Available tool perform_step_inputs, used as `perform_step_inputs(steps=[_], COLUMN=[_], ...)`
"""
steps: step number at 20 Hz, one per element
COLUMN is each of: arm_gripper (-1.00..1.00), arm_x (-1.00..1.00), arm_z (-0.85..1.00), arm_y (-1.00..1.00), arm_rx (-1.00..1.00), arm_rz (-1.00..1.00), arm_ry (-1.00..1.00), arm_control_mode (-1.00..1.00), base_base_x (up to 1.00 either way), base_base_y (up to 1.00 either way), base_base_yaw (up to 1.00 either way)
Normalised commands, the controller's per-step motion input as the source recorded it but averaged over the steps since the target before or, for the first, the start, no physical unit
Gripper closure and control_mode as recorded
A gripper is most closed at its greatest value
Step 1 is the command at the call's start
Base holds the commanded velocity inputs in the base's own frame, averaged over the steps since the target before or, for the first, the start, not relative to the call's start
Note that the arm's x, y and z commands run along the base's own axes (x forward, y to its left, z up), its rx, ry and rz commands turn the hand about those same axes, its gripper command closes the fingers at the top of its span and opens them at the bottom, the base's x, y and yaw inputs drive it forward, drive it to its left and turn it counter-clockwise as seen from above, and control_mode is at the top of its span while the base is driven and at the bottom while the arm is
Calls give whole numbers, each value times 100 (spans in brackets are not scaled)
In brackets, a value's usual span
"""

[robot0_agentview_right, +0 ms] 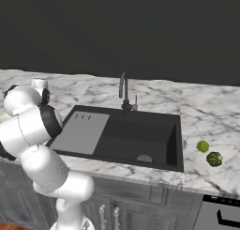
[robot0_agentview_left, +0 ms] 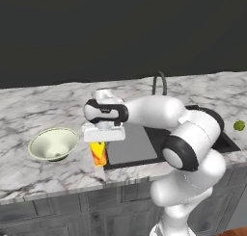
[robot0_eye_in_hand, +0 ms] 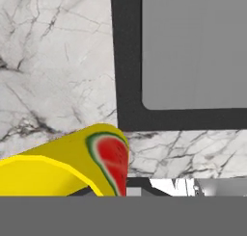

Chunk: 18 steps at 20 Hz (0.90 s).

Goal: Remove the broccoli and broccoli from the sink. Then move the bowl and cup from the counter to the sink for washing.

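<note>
Pincer (robot0_agentview_left: 99, 144) is clenched on the rim of the small yellow cylindrical cup with the red-orange mark (robot0_agentview_left: 98, 153), near the front edge of the white marble bench (robot0_agentview_left: 29, 110), just left of the black recessed sink's (robot0_agentview_right: 123, 115) grey flat panel (robot0_agentview_left: 131, 144); gripping from above looks meant for a short carry over the sink's left rim. The two green broccoli florets (robot0_agentview_right: 209, 153) already lie on the bench right of the sink near its front edge, so that half looks done. The wide shallow cream-green bowl (robot0_agentview_left: 53, 144) waits further left, apart from the cup.
</note>
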Motion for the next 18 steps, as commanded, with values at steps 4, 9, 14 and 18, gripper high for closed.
perform_step_inputs(steps=[4,9,14,18], arm_gripper=[100,100,100,100], arm_x=[1,0,1,1], arm_z=[17,13,10,9], arm_y=[-39,-44,-45,-46], arm_rx=[0,0,0,0], arm_rz=[-4,-4,-3,-3], arm_ry=[0,0,0,0], arm_control_mode=[-100,-100,-100,-100], base_base_x=[0,0,0,0], base_base_y=[0,0,0,0], base_base_yaw=[0,0,0,0])
